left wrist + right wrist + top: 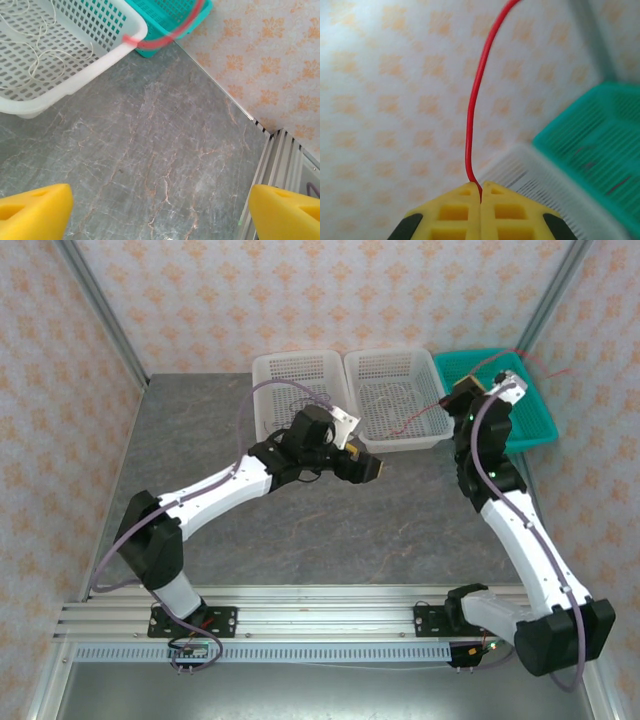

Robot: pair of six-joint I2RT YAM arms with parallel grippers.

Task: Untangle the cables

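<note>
Grey marbled table, peach patterned walls. My right gripper is clamped shut on the red cable at the teal basket edge. The cable crosses the white basket rim. The white cable lies inside that basket. My left gripper is wide open, holding nothing, above bare table.

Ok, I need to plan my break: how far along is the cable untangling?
Not quite done, but the white cable lies loose in the white basket. In hand: the right gripper, jaws shut, holds the red cable, which crosses that basket's rim and the teal basket. The left gripper is open above the table, holding nothing. Left: probably getting the red cable fully clear of the white basket.
</note>
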